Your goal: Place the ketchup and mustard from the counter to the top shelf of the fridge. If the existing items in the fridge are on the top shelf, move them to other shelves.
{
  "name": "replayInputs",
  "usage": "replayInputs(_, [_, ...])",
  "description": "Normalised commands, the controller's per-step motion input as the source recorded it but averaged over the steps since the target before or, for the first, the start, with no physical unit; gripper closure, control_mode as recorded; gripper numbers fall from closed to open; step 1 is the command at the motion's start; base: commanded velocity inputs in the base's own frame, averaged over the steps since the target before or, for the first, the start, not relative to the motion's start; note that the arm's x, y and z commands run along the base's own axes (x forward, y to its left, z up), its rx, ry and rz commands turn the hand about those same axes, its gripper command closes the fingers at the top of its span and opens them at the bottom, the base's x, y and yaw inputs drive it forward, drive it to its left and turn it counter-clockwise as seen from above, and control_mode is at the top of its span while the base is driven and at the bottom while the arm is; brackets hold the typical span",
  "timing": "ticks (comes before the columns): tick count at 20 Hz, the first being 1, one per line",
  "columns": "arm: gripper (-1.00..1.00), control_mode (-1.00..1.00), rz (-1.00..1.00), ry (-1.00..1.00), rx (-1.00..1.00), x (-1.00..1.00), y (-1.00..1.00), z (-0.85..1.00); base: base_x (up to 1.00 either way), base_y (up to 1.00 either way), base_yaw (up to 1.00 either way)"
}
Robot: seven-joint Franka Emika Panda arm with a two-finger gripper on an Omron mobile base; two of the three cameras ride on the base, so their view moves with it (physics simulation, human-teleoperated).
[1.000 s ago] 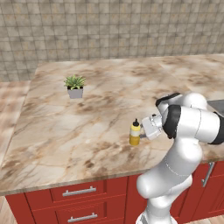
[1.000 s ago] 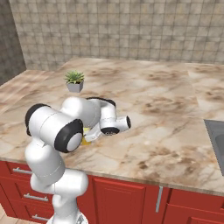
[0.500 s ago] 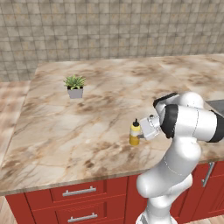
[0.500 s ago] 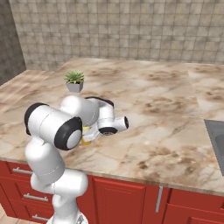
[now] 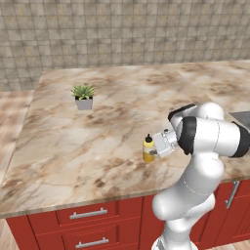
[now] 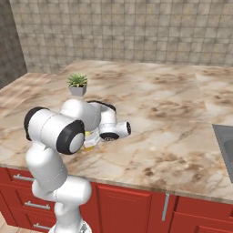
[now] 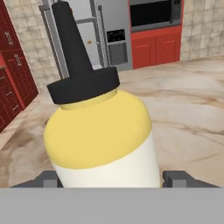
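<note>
step: grasp mustard bottle (image 7: pixel 103 140) | end effector (image 5: pixel 155 149): straddling its body, grip not confirmed, cannot tell | you: clamp squarely below the cap, lift straight off the desk (image 5: pixel 97 141), well right of the potted plant (image 5: pixel 83 96)

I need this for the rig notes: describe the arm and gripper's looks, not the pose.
The arm is glossy white, built of rounded tubular segments with black bands at the joints; its lower column is smooth and curved. The wrist end is a white disc with a dark centre. The gripper has small dark grey blocky finger tips. No cables show.
</note>
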Motion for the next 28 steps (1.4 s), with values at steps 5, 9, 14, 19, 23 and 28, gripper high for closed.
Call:
replayInputs(5, [1.00, -1.00, 0.00, 0.00, 0.01, -0.04, 0.00, 0.42, 0.00, 0.00, 0.00])
replayInputs(9, [1.00, -1.00, 0.00, 0.00, 0.00, -0.21, 0.00, 1.00, 0.00, 0.00, 0.00])
replayInputs(14, [1.00, -1.00, 0.00, 0.00, 0.01, -0.60, -0.05, 1.00, 0.00, 0.00, 0.00])
replayInputs(19, [1.00, -1.00, 0.00, 0.01, 0.01, -0.94, 0.00, 1.00, 0.00, 0.00, 0.00])
replayInputs(23, [1.00, -1.00, 0.00, 0.07, 0.01, -1.00, 0.00, 1.00, 0.00, 0.00, 0.00])
replayInputs(28, [1.00, -1.00, 0.00, 0.02, 0.01, -1.00, 0.00, 1.00, 0.00, 0.00, 0.00])
